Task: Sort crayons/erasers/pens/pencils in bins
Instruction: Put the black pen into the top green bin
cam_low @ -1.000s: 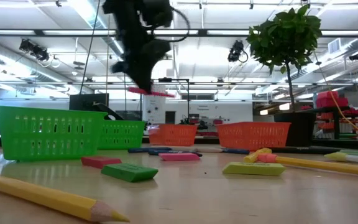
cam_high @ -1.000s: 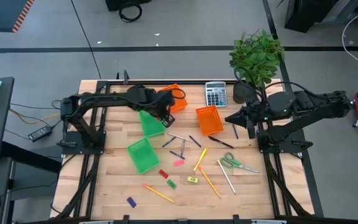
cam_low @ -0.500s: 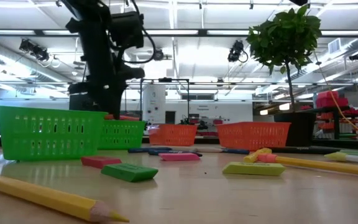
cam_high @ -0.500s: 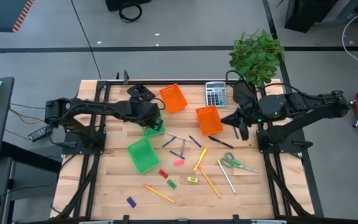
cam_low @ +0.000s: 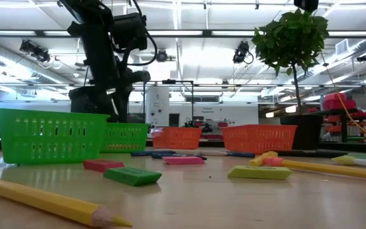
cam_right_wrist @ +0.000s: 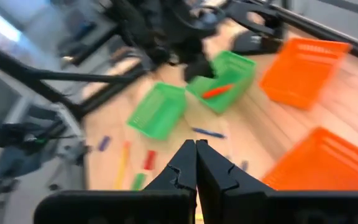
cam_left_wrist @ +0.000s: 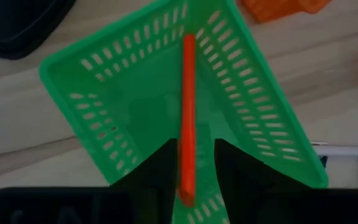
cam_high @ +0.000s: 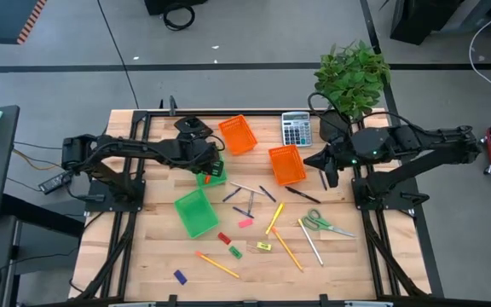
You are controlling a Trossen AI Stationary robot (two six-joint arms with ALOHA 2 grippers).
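While seen from above, the left gripper (cam_high: pixel 210 167) is hanging over the far green bin (cam_high: pixel 214 175), with a red pen (cam_high: pixel 207 178) showing as an orange-red speck just under it inside that bin. Past the gripper toward the table's back edge an orange bin (cam_high: pixel 238 134) is sitting, and on its near side a second green bin (cam_high: pixel 193 211) is lying. The right gripper (cam_high: pixel 326 167) is waiting just beside the other orange bin (cam_high: pixel 287 165), with the calculator (cam_high: pixel 296 129) behind it. Pens (cam_high: pixel 247 194), pencils (cam_high: pixel 274 218), erasers (cam_high: pixel 245 223) and scissors (cam_high: pixel 322 224) are lying scattered well apart from both grippers, toward the front of the table.

From table height, the left arm (cam_low: pixel 103 57) is reaching down behind the near green bin (cam_low: pixel 49 135), its fingers hidden there. A red eraser (cam_low: pixel 103 165), a green eraser (cam_low: pixel 132 175) and a pink eraser (cam_low: pixel 183 160) are lying in front, and a pencil (cam_low: pixel 49 200) is crossing the foreground.

At the left wrist, the fingers (cam_left_wrist: pixel 160 168) are standing narrowly apart either side of the red pen (cam_left_wrist: pixel 188 118), which is lying along the green bin's (cam_left_wrist: pixel 98 99) floor; whether they are still touching it I cannot tell.

At the right wrist, the fingers (cam_right_wrist: pixel 180 168) are pressed together, holding nothing, with the green bin (cam_right_wrist: pixel 229 78) and the red pen (cam_right_wrist: pixel 217 91) far ahead.
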